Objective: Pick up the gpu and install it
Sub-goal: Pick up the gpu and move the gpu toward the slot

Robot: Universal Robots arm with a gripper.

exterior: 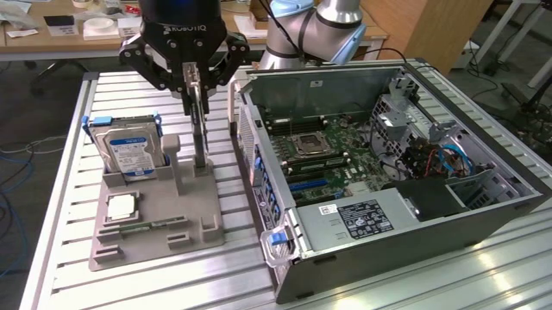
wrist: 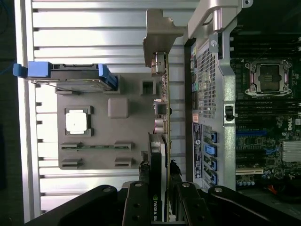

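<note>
The end effector (exterior: 195, 82) is clamped on the top edge of the gpu (exterior: 201, 132), one finger on each face. The card stands upright and edge-on, as the end effector holds it. Its lower end is at the fixture's upright support; whether it is clear of the slot I cannot tell. On the far side of the fixture stands the hard drive (exterior: 129, 152), well apart. On the near side the open computer case (exterior: 414, 216) rises just beside the fixture, so room is tight there and free above.
</note>
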